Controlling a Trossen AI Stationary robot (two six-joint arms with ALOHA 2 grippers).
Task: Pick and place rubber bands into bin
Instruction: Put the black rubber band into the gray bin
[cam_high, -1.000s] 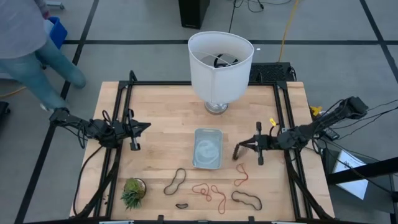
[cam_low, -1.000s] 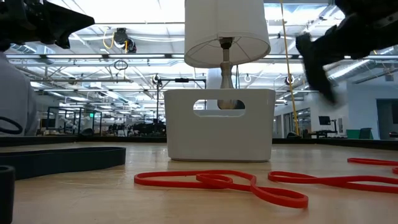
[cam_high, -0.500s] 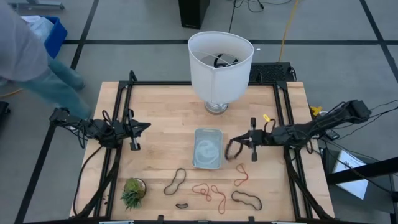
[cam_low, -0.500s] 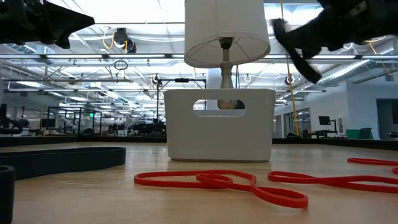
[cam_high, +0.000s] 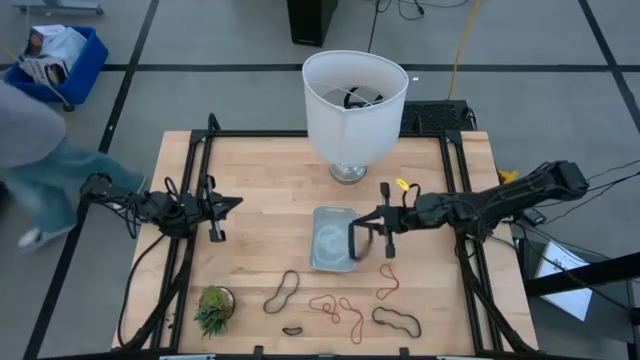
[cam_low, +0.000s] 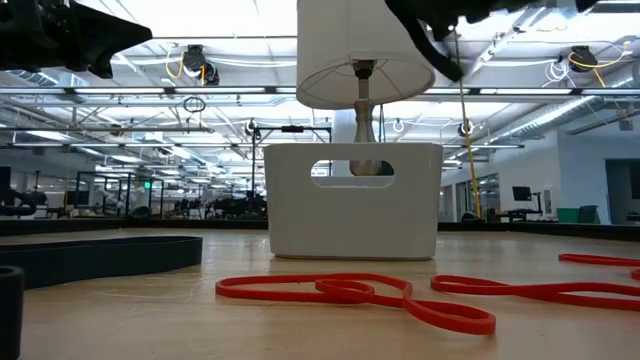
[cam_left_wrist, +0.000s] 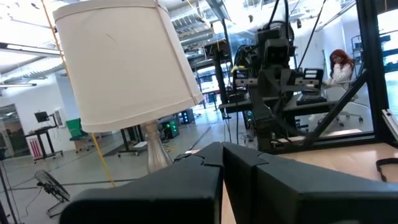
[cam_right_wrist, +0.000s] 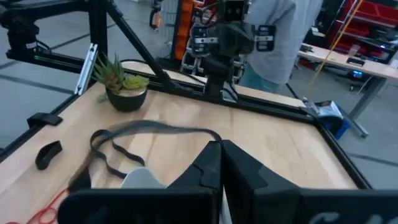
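My right gripper (cam_high: 362, 232) is shut on a dark rubber band (cam_high: 352, 243) just above the right rim of the pale grey-blue bin (cam_high: 322, 240). The bin stands at the table's middle and also shows in the low view (cam_low: 352, 210). More bands lie flat on the table near its front edge: a dark one (cam_high: 282, 290), a small dark one (cam_high: 292, 330), red ones (cam_high: 335, 308) (cam_high: 388, 282) and a dark one (cam_high: 397, 320). My left gripper (cam_high: 228, 205) is shut and empty at the table's left. My right gripper pinches the dark band's upper part (cam_right_wrist: 198, 132) between its two shut fingertips. The fingers come from the table's right, slanting a little down. The band hangs slack below them as a loop (cam_right_wrist: 102, 149), lifted clear of the table, over the bin's right rim.
A tall white lampshade on a metal foot (cam_high: 355, 100) stands behind the bin. A small potted plant (cam_high: 213, 308) stands at the front left. A person (cam_high: 40, 160) walks past the table's left side. Black frame rails (cam_high: 195, 200) run along both sides.
My right gripper has gone toward the table's left, from beside the red band to the bin's right rim, and has risen a little. It has stayed shut on the dark band, which hangs clear of the table. The person has walked along the left side.
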